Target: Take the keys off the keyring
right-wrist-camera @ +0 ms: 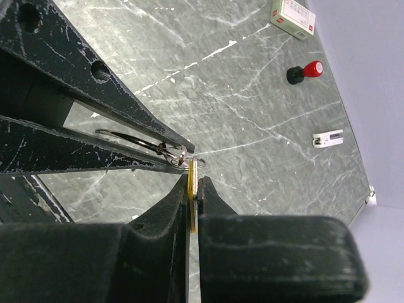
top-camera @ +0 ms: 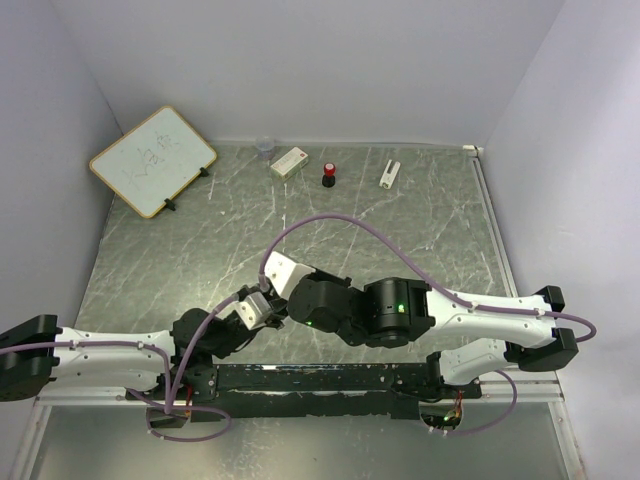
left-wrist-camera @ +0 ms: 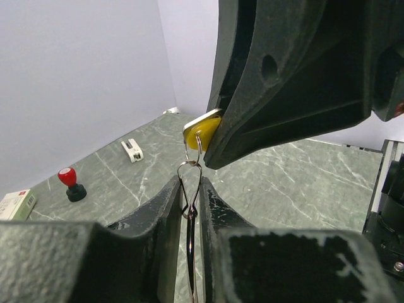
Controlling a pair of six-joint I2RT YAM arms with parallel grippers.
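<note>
My left tool [left-wrist-camera: 190, 187] clamps the keyring [left-wrist-camera: 189, 213], my right tool [right-wrist-camera: 194, 183] pinches the yellow key [left-wrist-camera: 203, 129] at the ring's 12 o'clock, both up off the tabletop [left-wrist-camera: 284, 183], key not yet off, green key nowhere I can see.

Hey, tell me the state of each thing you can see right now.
Left gripper: shut on keyring.
Right gripper: shut on yellow key.
Keyring: held aloft, yellow key attached.
Yellow key: clamped, not yet off.
Knob: upright.
Whiteboard: propped, tilted.
</note>
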